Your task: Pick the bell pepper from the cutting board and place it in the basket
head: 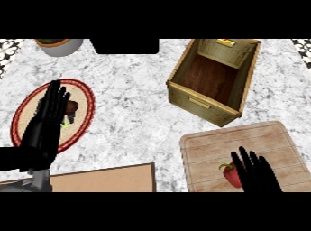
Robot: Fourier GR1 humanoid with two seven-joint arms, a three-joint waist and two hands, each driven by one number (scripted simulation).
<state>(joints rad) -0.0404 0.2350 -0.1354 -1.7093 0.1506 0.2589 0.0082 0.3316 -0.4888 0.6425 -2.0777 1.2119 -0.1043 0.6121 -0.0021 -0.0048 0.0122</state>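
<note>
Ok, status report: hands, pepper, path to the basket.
Right hand open, beside bell pepper, no grasp. Pepper on cutting board. Left hand open over plate. Nothing between board and basket.

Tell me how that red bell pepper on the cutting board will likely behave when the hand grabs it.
The bell pepper looks rounded and smooth-skinned, so it may roll or slip on the flat cutting board. It is probably stiff and light. The right hand already partly covers it, fingers straight.

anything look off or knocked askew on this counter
Only the basket, which sits turned at an angle to the cutting board. The bell pepper lies intact on the board beside the right hand. Nothing spilled.
</note>
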